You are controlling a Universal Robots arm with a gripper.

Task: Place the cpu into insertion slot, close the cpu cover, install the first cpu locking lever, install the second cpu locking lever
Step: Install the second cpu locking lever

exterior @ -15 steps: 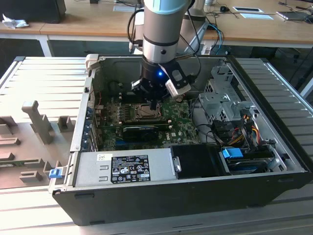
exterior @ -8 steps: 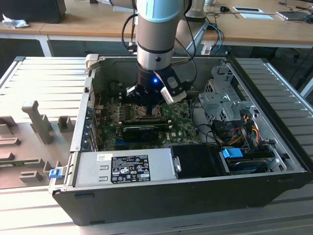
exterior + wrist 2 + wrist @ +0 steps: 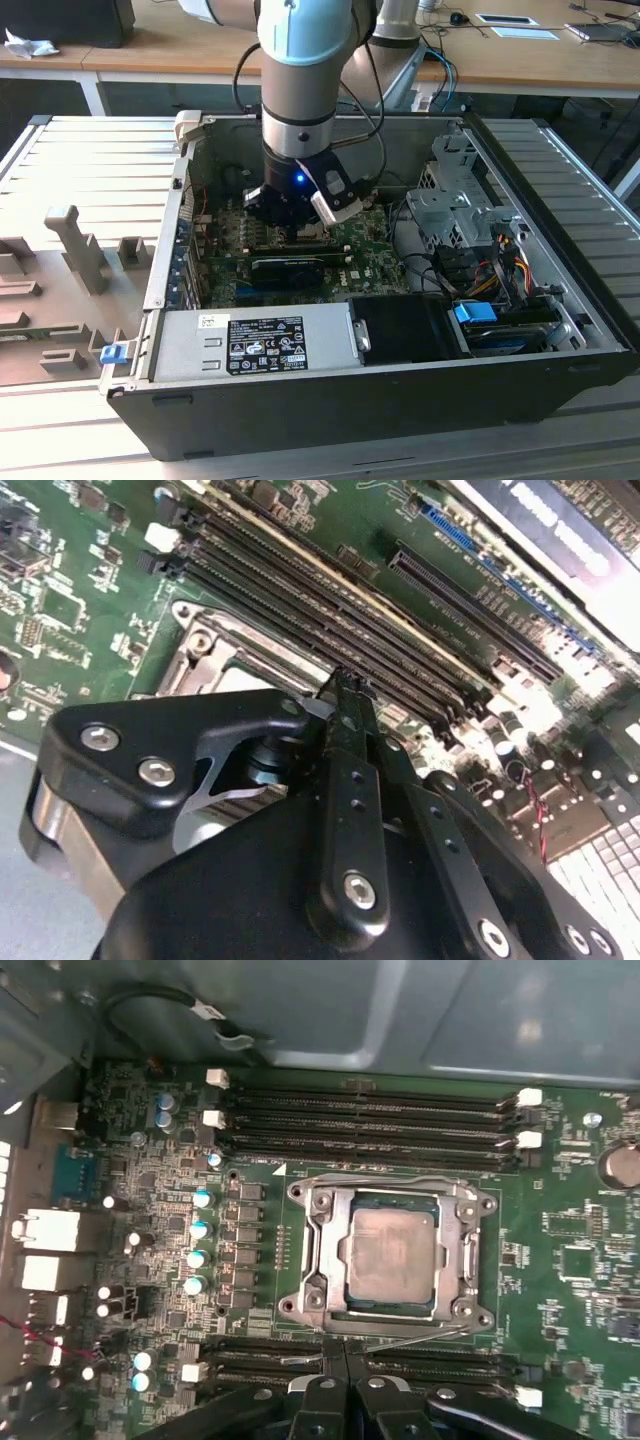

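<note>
cpu seated, cover shut — just beyond jaws

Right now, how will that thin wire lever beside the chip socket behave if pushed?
The lever is a thin bare metal rod, so probably springy rather than rigid, and light. Its smooth surface could slip off a fingertip. It lies along the socket frame, so it likely pivots instead of sliding freely.
</note>
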